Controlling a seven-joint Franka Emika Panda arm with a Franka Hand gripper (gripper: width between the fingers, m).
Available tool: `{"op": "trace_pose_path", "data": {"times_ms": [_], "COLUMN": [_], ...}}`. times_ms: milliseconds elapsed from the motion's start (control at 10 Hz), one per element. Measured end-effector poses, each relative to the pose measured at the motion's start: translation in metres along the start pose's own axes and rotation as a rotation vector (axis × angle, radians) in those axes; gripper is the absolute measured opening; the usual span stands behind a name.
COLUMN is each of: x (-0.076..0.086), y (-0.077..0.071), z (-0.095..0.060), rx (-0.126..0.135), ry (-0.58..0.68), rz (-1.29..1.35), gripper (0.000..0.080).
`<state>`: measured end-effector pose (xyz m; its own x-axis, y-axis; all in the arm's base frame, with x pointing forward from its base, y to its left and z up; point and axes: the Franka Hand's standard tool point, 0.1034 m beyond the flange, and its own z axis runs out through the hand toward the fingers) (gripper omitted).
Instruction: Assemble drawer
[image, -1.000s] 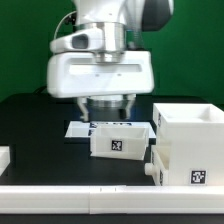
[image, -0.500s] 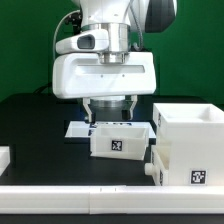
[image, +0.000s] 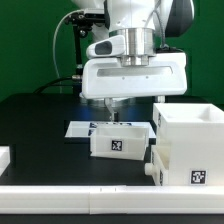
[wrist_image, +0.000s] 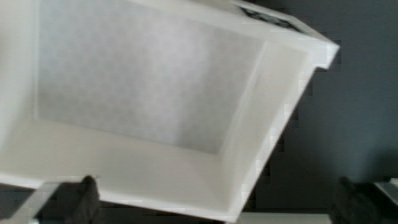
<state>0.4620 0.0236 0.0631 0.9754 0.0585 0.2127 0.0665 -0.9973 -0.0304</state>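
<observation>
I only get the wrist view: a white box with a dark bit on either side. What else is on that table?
Observer: The exterior view shows two white drawer pieces, a small tray in the middle and a big shell on the exterior view's right.
Visitor: Is the arm holding either one?
Observer: No. The gripper hangs behind them with its jaws wide open, and it appears clear of both.
Visitor: Anything else down there?
Observer: A flat marker board with tags lies just behind the tray.
</observation>
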Motion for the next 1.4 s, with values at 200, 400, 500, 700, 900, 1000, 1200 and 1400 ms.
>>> {"op": "trace_pose_path", "data": {"times_ms": [200,400,500,700,900,1000,1200,1400], "x": [-0.002,-0.011,-0.010,-0.016,-0.020,-0.024,-0.029,-0.029], "y": [-0.002,-0.021,-0.024,-0.027,-0.027,-0.022,-0.013,-0.013], "z": [0.001,0.008,0.014,0.030,0.038,0.045,0.054,0.054], "rx": [0.001,0.005,0.007,0.000,-0.004,-0.011,-0.023,-0.023], "ry": [0.000,-0.016,-0.023,-0.011,-0.013,-0.005,0.003,0.001], "rz": [0.053,0.173,0.203,0.196,0.184,0.175,0.154,0.154], "gripper": [0.0649,0.0649,0.0649,0.0649,0.0649,0.0649,0.0649,0.0560]}}
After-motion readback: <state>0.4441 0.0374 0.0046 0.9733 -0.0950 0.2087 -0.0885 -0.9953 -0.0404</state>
